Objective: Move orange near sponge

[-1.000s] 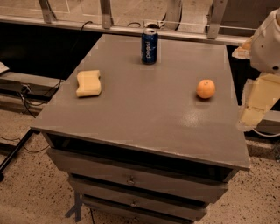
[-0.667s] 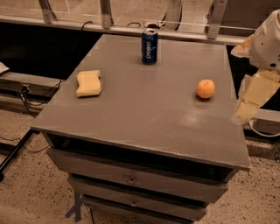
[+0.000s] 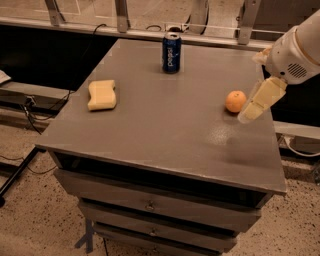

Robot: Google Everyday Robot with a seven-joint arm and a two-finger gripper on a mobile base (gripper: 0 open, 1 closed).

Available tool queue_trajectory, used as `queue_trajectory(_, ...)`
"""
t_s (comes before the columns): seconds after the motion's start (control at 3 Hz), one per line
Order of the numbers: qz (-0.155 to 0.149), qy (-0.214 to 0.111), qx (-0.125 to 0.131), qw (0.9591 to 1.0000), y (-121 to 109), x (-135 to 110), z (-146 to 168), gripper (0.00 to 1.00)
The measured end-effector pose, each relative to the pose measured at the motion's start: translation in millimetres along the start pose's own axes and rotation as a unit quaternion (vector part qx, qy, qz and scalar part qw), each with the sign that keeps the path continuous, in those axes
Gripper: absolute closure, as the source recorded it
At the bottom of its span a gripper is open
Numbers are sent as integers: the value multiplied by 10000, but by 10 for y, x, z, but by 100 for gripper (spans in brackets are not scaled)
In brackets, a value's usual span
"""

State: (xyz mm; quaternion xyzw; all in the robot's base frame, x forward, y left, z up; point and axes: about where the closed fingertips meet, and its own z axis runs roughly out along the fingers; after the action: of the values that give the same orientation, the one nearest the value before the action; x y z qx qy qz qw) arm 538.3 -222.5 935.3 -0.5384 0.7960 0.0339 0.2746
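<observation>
The orange sits on the grey table top near its right edge. The pale yellow sponge lies on the left side of the table, far from the orange. My gripper, with cream-coloured fingers, hangs from the white arm at the right, just to the right of the orange and slightly above the table. Nothing is held in it.
A blue soda can stands upright at the back middle of the table. The table has drawers below its front edge. Metal railing posts and cables run behind the table.
The gripper has moved left and down, from past the table's right edge to right beside the orange. The orange, sponge and can have not moved.
</observation>
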Motion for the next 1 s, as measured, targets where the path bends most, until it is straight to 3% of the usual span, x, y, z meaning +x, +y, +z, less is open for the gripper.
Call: queue_trajectory(1.0,544,-642,31,9965,-422,19,440,0)
